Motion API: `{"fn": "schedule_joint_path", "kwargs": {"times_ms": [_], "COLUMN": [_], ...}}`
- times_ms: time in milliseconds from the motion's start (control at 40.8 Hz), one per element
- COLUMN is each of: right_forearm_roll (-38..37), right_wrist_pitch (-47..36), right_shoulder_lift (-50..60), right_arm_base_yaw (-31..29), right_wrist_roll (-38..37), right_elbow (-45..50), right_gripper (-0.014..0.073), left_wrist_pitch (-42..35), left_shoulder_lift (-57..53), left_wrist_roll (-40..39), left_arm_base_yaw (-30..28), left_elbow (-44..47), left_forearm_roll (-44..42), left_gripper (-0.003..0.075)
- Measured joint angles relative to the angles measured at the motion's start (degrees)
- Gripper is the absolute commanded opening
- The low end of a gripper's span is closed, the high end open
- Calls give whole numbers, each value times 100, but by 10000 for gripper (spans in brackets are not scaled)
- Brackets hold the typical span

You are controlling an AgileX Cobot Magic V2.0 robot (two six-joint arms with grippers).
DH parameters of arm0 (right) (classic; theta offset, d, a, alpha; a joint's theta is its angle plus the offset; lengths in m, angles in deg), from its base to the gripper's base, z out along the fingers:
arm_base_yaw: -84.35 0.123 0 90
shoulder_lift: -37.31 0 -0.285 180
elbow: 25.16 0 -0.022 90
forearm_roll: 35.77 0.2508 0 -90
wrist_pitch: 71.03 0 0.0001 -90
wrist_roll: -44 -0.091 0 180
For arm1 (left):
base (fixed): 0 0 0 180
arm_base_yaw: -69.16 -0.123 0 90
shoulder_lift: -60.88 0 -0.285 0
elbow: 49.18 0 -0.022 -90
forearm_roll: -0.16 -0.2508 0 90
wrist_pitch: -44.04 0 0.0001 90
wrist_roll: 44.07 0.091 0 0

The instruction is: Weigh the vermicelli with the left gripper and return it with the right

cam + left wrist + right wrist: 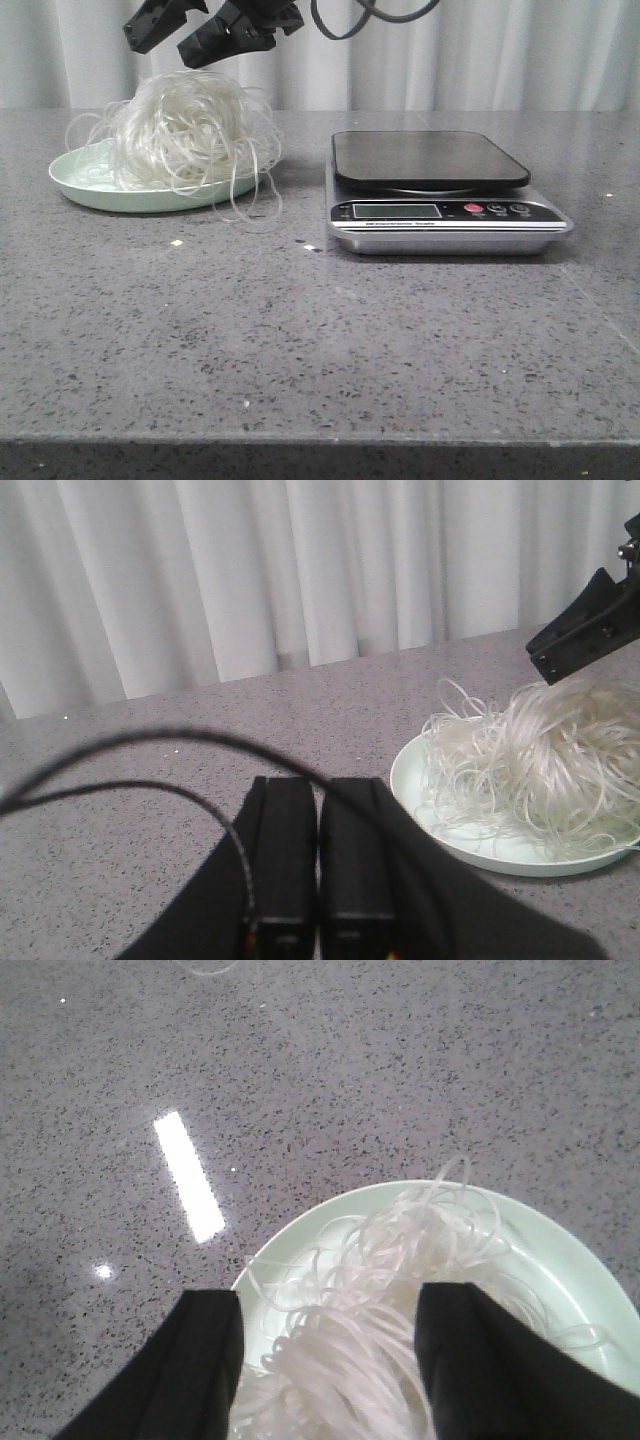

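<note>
The vermicelli [190, 130] is a fluffy nest of white strands heaped on the pale green plate [80, 178] at the back left, with loose loops hanging over the rim. My right gripper [163, 52] hangs open just above the nest. In the right wrist view the right gripper [328, 1305] has its jaws spread wide, with the vermicelli [350, 1360] between them on the plate [560, 1250]. My left gripper [318, 785] is shut and empty, low over the table beside the plate [420, 780] and vermicelli [555, 765]. The left gripper is out of the front view.
A digital kitchen scale [445, 212] with an empty black platform [430, 160] stands right of the plate. Small crumbs [177, 242] lie on the grey speckled table. A white curtain hangs behind. A black cable [150, 740] arcs across the left wrist view.
</note>
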Motion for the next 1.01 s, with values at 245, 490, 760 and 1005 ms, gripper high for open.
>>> {"fn": "schedule_joint_path", "kwargs": {"times_ms": [245,490,760,1005], "right_forearm_roll": [3,-73,-1581,-4314], "right_wrist_pitch": [209,276,123,429], "right_shoulder_lift": [0,378,848,1243], "right_arm_base_yaw": [-118,-543,-929,-979], "right_wrist_roll": [0,0,-1039,-3160], "right_elbow": [-623,-788,-798,-798], "right_gripper": [332,153,153,153], "left_wrist_pitch": [0,-4,6,28], "left_shoulder_lift": [0,0,0,0], "left_wrist_roll": [0,0,0,0], "left_arm_base_yaw": [0,0,0,0], "left_elbow": [0,0,0,0], "left_forearm_roll": [0,0,185,223], "left_gripper": [137,137,137,137]}}
